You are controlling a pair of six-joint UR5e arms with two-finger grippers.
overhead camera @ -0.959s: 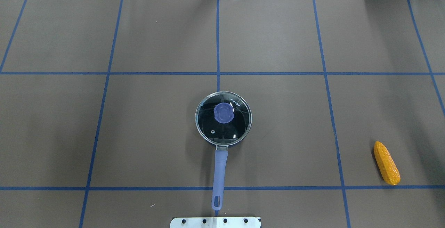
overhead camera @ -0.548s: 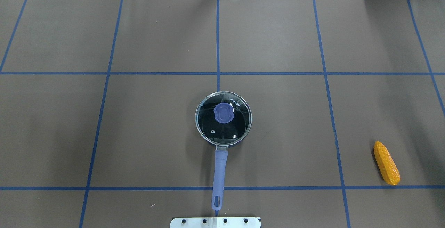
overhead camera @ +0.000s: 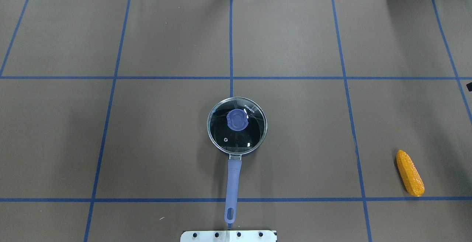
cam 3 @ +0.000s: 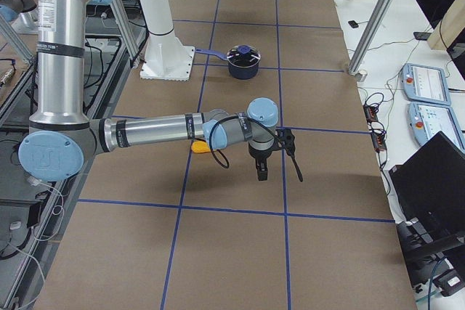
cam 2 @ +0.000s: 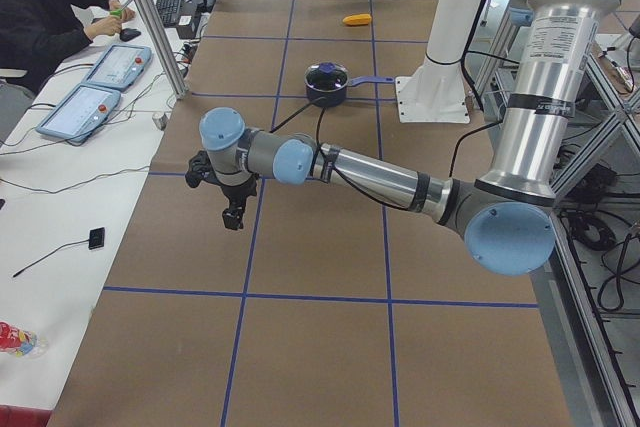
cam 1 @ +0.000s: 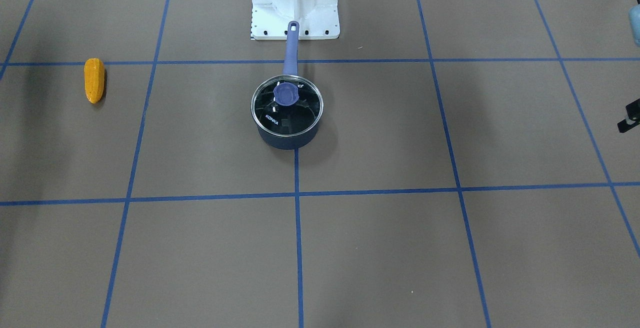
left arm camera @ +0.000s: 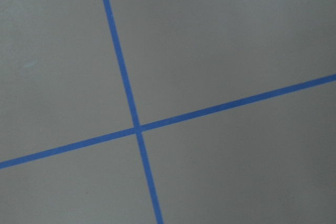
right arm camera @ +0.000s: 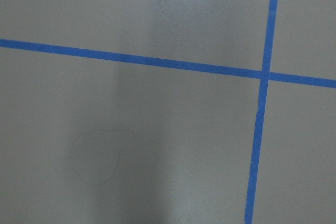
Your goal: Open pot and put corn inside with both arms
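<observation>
The pot [cam 1: 287,140] stands at the table's middle, its lavender handle [overhead camera: 233,183] pointing toward my base. A glass lid [overhead camera: 221,131] with a lavender knob [overhead camera: 237,120] sits on it. The corn [overhead camera: 409,173] lies flat at the near right, far from the pot. My left gripper [cam 2: 232,212] hangs over the table's far left; only a black edge of it [cam 1: 629,118] shows in the front view. My right gripper [cam 3: 260,168] hangs over the far right, beyond the corn; a sliver shows overhead [overhead camera: 469,86]. I cannot tell whether either is open or shut. Both wrist views show only mat.
The brown mat carries a blue tape grid [overhead camera: 231,78]. My white base plate [overhead camera: 228,235] sits just behind the handle's end. Control pendants [cam 2: 90,87] and a seated person [cam 2: 45,7] are beyond the table's far edge, across from my base.
A small black bit of the right gripper has come into the overhead view at its right edge. The pot, lid and corn have not moved.
</observation>
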